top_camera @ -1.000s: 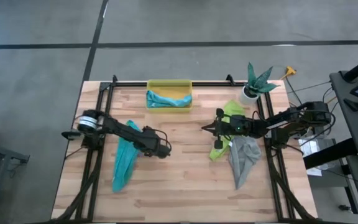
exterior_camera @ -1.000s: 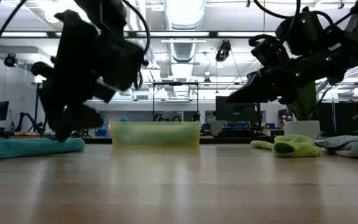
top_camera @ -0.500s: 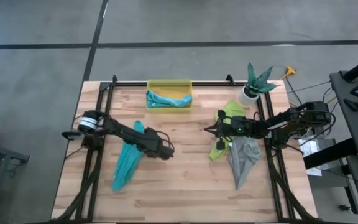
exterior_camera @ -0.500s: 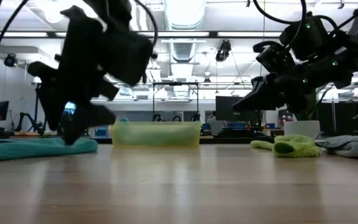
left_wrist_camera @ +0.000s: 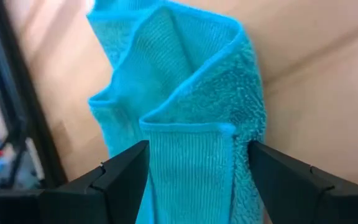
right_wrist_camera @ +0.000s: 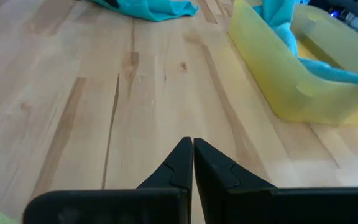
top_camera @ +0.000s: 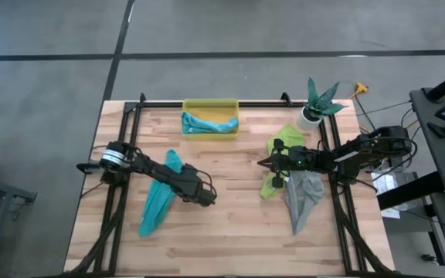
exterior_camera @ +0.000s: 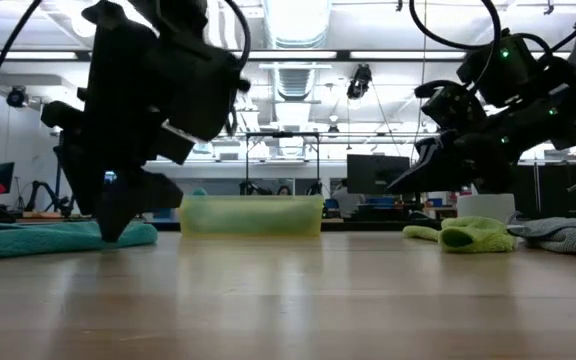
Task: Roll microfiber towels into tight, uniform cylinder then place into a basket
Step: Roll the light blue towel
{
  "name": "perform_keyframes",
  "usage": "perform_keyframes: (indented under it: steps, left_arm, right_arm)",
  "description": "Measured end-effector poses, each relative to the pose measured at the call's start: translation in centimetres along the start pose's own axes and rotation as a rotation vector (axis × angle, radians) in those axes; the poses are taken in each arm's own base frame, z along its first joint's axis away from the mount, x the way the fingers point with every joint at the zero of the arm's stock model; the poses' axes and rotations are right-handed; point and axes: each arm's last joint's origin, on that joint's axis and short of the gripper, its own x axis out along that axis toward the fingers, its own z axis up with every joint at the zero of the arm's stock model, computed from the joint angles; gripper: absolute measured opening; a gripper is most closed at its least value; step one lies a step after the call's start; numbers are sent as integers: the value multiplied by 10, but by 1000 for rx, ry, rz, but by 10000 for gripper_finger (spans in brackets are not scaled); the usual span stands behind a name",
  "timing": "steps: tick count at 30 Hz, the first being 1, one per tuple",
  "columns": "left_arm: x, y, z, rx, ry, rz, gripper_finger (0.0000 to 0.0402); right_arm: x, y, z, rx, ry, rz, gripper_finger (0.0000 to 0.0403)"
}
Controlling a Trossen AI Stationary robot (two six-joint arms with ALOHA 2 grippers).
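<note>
The teal towel [top_camera: 157, 205] lies long and crumpled on the table's left half. My left gripper [left_wrist_camera: 197, 149] is open and points steeply down at the towel's right side [top_camera: 178, 179], one finger on each side of a folded flap. My right gripper [top_camera: 260, 162] is shut and hovers above the left edge of the lime green towel [top_camera: 271, 185], its tip over bare table. The grey towel [top_camera: 301, 197] lies beside that one. The yellow basket [top_camera: 210, 103] stands at the far edge with the light blue towel [top_camera: 207, 123] in it. My left gripper comes at the teal towel from above, slanting, with the flap's hemmed edge [left_wrist_camera: 188, 127] lying across the gap from finger to finger. I cannot tell whether the fingers touch the cloth. The towel lies slack on the table.
A white pot with a plant [top_camera: 315, 106] stands at the far right corner. Black frame rails [top_camera: 207, 103] run along the table's far edge and down both sides. Bare wood lies between the two arms and toward the near edge.
My left gripper has gone toward the near edge and a little to the right. The teal towel's far end slid rightward with it early on, then lay still. My right gripper has sunk a little and drawn back toward the right edge.
</note>
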Motion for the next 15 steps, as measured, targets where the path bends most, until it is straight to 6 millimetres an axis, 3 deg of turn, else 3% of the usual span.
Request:
perform_keyframes:
  steps: [15]
  left_arm:
    - [18, -10, -1, 39, -139, 128, 256]
  right_arm:
    - [-5, 2, -10, 49, 33, 5, 9]
